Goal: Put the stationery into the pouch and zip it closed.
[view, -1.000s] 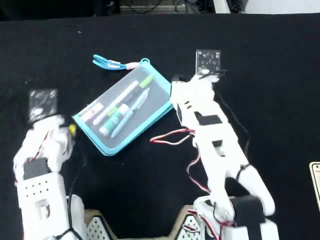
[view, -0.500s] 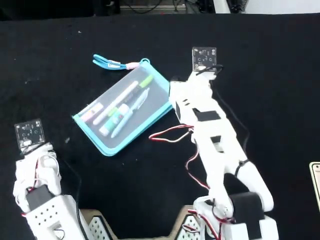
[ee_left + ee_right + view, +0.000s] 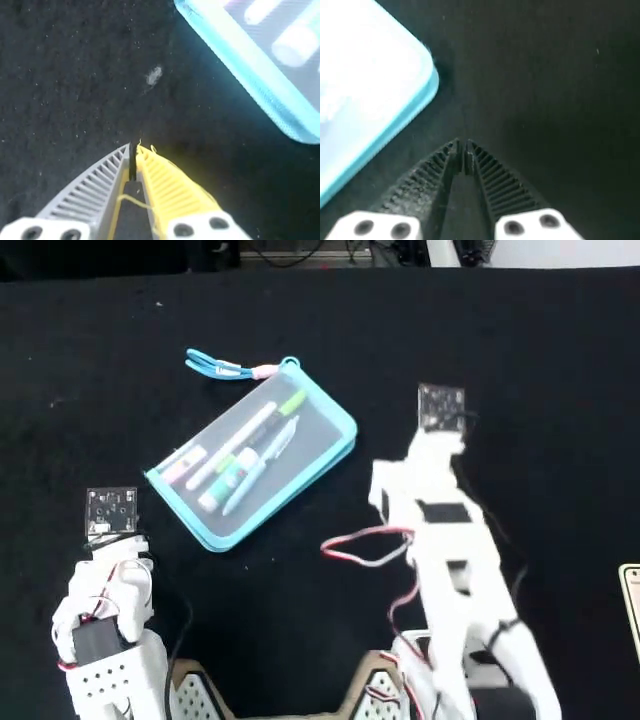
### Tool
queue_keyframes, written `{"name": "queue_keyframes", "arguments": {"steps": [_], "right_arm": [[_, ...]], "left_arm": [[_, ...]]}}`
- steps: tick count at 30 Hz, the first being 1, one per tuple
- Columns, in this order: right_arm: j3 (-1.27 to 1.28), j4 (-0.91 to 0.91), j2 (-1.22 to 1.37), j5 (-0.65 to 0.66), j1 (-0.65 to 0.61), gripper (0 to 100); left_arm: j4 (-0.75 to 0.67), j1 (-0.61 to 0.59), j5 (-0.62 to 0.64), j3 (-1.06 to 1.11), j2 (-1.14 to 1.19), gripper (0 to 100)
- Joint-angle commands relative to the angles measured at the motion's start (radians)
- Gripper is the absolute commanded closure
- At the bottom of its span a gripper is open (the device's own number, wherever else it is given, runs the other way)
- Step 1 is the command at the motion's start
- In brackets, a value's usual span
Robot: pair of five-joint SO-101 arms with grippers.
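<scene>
A light-blue pouch (image 3: pixel 255 455) with a clear front lies slanted on the black table, holding several pens and markers (image 3: pixel 240 455). Its blue strap (image 3: pixel 215 365) trails off the far corner. The pouch looks zipped along its edge. My left gripper (image 3: pixel 134 146) is shut and empty, near the pouch's near-left corner (image 3: pixel 260 65), apart from it. My right gripper (image 3: pixel 462 145) is shut and empty, just off the pouch's right corner (image 3: pixel 375 95). In the high view the left arm (image 3: pixel 105 585) sits at the front left and the right arm (image 3: pixel 440 530) to the right of the pouch.
The black cloth table (image 3: pixel 520 360) surrounds the pouch. A small speck of lint (image 3: pixel 154 76) lies ahead of the left gripper. A pale object (image 3: pixel 631 595) peeks in at the right edge.
Both arms have pulled back toward the front: the right gripper left the pouch's right edge, the left arm drew away from its left corner. The pouch stayed in place.
</scene>
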Motion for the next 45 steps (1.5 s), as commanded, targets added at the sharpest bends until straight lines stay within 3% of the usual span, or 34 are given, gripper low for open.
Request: {"name": "queue_keyframes", "arguments": {"steps": [1, 6, 13, 19, 28, 37, 45], "right_arm": [[0.091, 0.006, -0.156, 0.002, 0.035, 98.3], [0.222, 0.006, -0.332, 0.018, 0.103, 98.3], [0.383, 0.006, -0.518, 0.181, 0.147, 98.3], [0.490, 0.025, -0.674, 0.183, 0.218, 98.3], [0.489, 0.516, -1.017, 0.183, 0.209, 98.3], [0.527, 0.743, -1.307, 0.187, 0.203, 98.3], [0.527, 0.792, -1.285, 0.183, 0.094, 98.4]], "left_arm": [[0.009, 0.016, -0.003, 0.005, -0.006, 97], [0.012, 0.021, -0.003, 0.007, -0.006, 97], [0.014, 0.021, -0.003, 0.010, -0.006, 97], [0.014, 0.021, -0.003, 0.012, -0.006, 97], [0.014, 0.021, -0.003, 0.012, -0.006, 97], [0.014, 0.024, -0.003, 0.012, -0.006, 97], [0.012, 0.295, -0.005, 0.033, -0.005, 97]]}}
